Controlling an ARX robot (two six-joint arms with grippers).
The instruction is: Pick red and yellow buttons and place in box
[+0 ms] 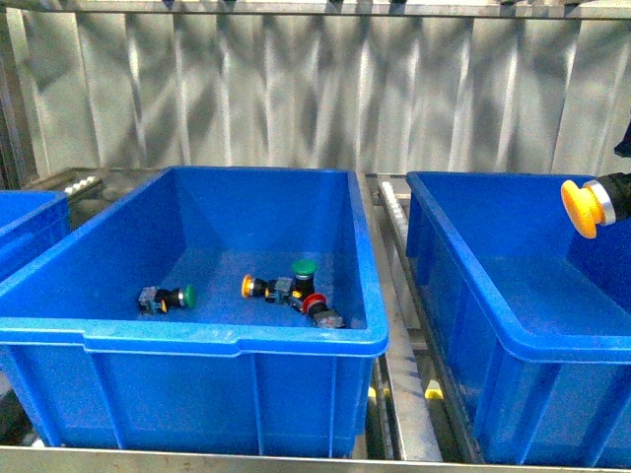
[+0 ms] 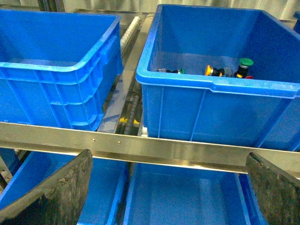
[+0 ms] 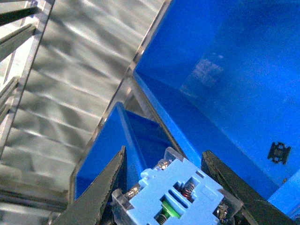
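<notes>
A yellow-capped push-button (image 1: 582, 207) sits clamped by its pale contact block in the right hand (image 3: 166, 197), hanging above the right blue bin (image 1: 463, 232) apparently for release, while the left hand (image 2: 168, 192) gapes empty, well short of the middle bin (image 2: 211, 84).

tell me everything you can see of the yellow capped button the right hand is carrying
The yellow-capped push-button has a round, glossy orange-yellow mushroom cap on a silvery metal collar, with a dark body behind it running out of the front view. It lies roughly horizontal, cap pointing toward the robot's left, in the air over the right-hand blue plastic bin. In the right wrist view its pale blue contact block with screws and springs sits clamped between the right hand fingers.
</notes>
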